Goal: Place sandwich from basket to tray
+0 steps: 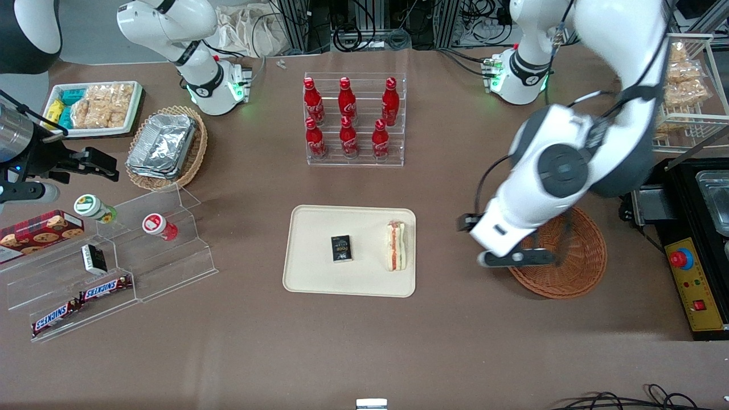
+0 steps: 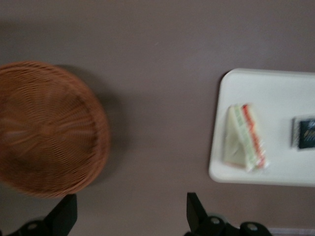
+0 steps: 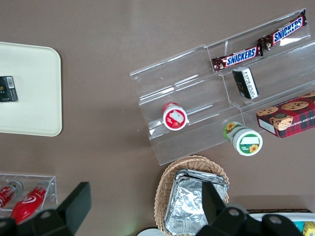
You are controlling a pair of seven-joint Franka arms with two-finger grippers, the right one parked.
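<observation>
The gripper [image 1: 515, 257] hangs above the table at the edge of the basket [image 1: 575, 267] that faces the tray [image 1: 319, 273], its fingers [image 2: 64, 214] spread wide apart with nothing between them and nothing touched; in the wrist view only bare brown table [image 2: 157, 98] lies between the two dark fingertips. The sandwich [image 1: 396, 246] lies on the tray, close to the rim nearest the basket, a pale triangular wedge resting on one flat side with its orange-pink and green filling layers showing along one long edge. In the wrist view the sandwich [image 2: 244, 137] sits just inside the tray [image 2: 275, 88] rim, wholly on the cream surface. Beside it, nearer the tray's middle and apart from it, lies a small black box [image 1: 341, 249]. The basket [image 2: 47, 128] is a round, reddish-brown woven bowl with nothing in it, standing on the table near the tray but well clear of it. Farther from the front camera than the tray stands a clear rack of red cola bottles [image 1: 353, 117]. Toward the parked arm's end of the table are a stepped clear display [image 1: 171, 250] with Snickers bars [image 1: 105, 288], small jars and a cookie box, and a lighter wicker basket of foil containers [image 1: 165, 145].
</observation>
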